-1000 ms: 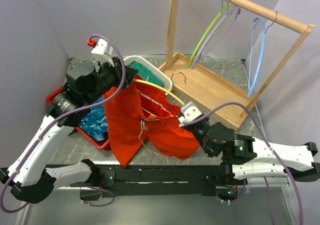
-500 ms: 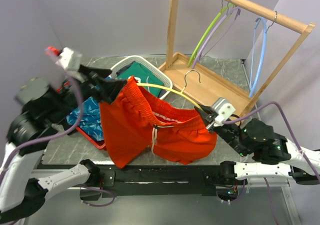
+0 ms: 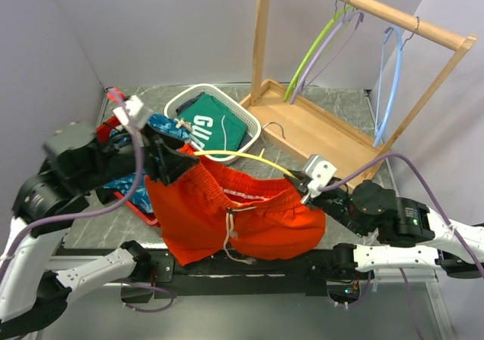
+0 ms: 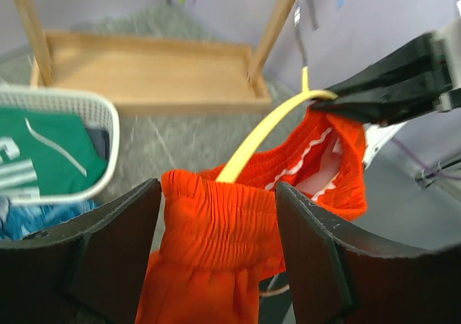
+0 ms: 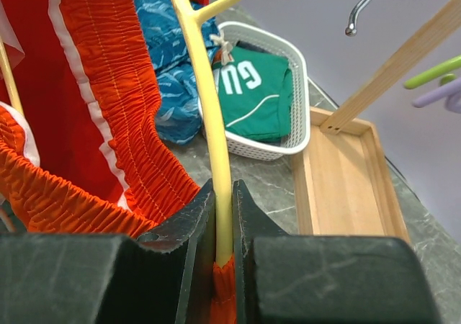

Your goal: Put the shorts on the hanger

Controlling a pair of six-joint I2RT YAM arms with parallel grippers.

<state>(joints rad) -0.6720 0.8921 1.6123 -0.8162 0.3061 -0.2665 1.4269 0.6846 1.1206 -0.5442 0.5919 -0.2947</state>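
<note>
The orange-red shorts (image 3: pixel 242 219) hang in front of the arms, with the waistband stretched between both grippers. The yellow hanger (image 3: pixel 234 156) runs along the waistband, and its left end goes into the fabric. My left gripper (image 3: pixel 168 166) is open around the left end of the gathered waistband (image 4: pixel 216 230); the thick bunch fills the gap between the jaws (image 4: pixel 218 189). My right gripper (image 3: pixel 302 185) is shut on the hanger's right arm (image 5: pixel 209 122), with the waistband (image 5: pixel 86 122) pinched below it (image 5: pixel 224 194). The white drawstring hangs down the front.
A white basket (image 3: pixel 253 132) holds a green garment (image 3: pixel 212 128) at the back. A red bin (image 3: pixel 147 217) with blue cloth (image 3: pixel 162 125) lies on the left. A wooden rack (image 3: pixel 318 128) at the back right carries green (image 3: pixel 314 53), purple (image 3: pixel 333 49) and light blue (image 3: pixel 393 83) hangers.
My left gripper has moved toward the front, at about the same height. The shorts are spread wider and hang lower. My right gripper has moved a little toward the front with the hanger.
</note>
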